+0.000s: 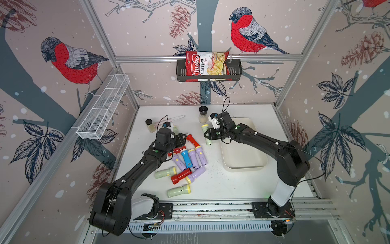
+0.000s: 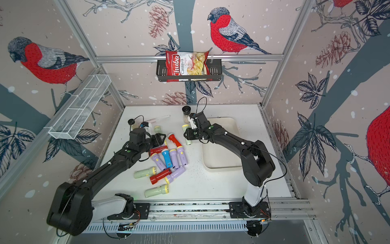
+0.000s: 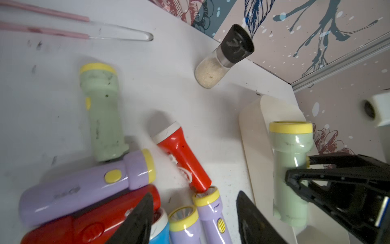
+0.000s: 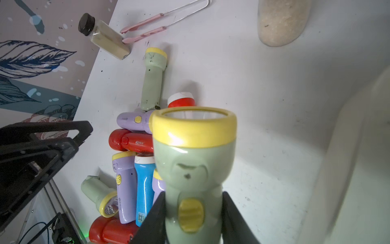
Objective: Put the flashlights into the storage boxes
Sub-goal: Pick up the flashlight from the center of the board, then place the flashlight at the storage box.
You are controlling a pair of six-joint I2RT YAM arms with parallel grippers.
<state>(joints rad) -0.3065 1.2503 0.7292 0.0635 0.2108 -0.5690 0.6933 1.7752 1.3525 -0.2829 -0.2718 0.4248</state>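
Now the right pincer [image 4: 194,195] grips a pale green flashlight [image 4: 193,160] by its slim handle, just left of the cream tray [image 1: 244,166]. Likely light, hard, slippery plastic. Empty, the left pincer [image 3: 195,195] hangs part-open over the flashlight pile [image 1: 186,160].

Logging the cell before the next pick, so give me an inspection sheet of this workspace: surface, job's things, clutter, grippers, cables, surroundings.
Surface: white tabletop, scuffed and speckled.
Job's things: flashlight pile mid-table; cream tray looks empty where visible.
Clutter: tall spice jar, small spice jar, pink-tipped tweezers.
Grippers: right gripper shut on a pale green flashlight near the tray; left gripper open over the pile.
Cables: black cable loop above each wrist.
Surroundings: bird-print walls; chips bag in black wall basket; white wire basket, nothing seen inside.
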